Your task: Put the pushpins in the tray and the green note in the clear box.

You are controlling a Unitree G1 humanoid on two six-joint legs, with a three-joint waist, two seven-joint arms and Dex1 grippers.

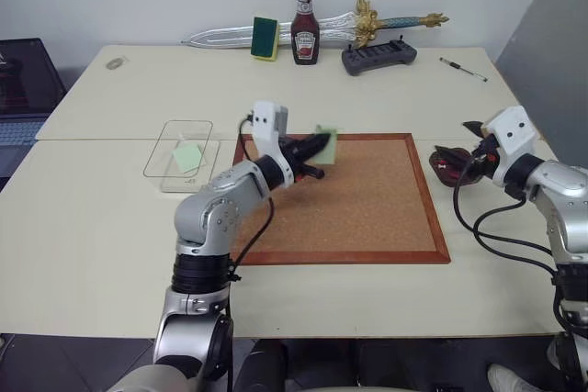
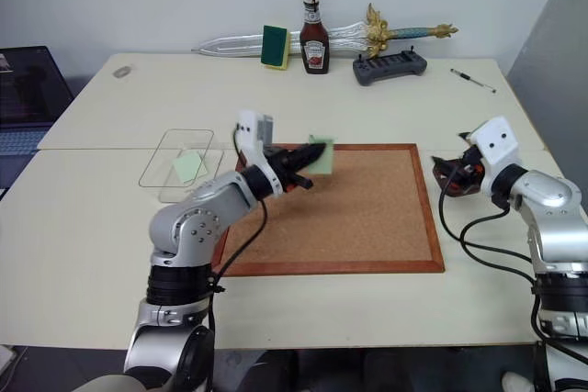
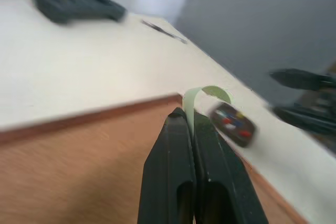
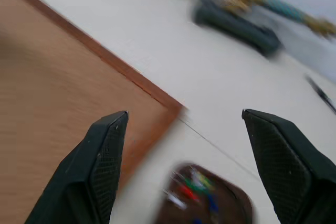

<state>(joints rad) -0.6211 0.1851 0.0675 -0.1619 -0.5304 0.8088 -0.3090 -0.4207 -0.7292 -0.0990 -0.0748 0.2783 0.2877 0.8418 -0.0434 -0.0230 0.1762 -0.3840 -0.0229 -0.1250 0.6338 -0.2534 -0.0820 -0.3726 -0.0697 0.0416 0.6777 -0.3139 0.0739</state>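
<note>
Left eye view shows the left gripper [image 1: 317, 149] above the cork board [image 1: 367, 218], its jaws closed on a green note [image 1: 327, 145]. In the left wrist view the two black jaws are pressed together and the thin pale green paper [image 3: 206, 96] curls up from between them.

The clear box [image 1: 180, 155] stands on the pale surface [image 1: 92, 218] just beside the left edge of the cork board. Inside it lies another green note [image 1: 189, 156], flat on the bottom.

The right gripper [image 2: 457, 169] is at the right side of the board, over the tray [image 1: 453, 165]. In the right wrist view its jaws stand wide apart with nothing between them, and the dark reddish-brown tray [image 4: 210, 198] lies below them on the surface, just beside the corner of the board. Pushpins [image 4: 195, 188] with red, green and blue heads lie inside the tray; how many there are I cannot tell.

At the far edge of the surface are a toy sword [image 1: 322, 29], a ketchup bottle [image 1: 305, 29], a green and yellow sponge [image 1: 265, 38], a dark grey controller [image 1: 378, 57] and a pen [image 1: 462, 69]. A laptop [image 1: 26, 80] is at the left.
</note>
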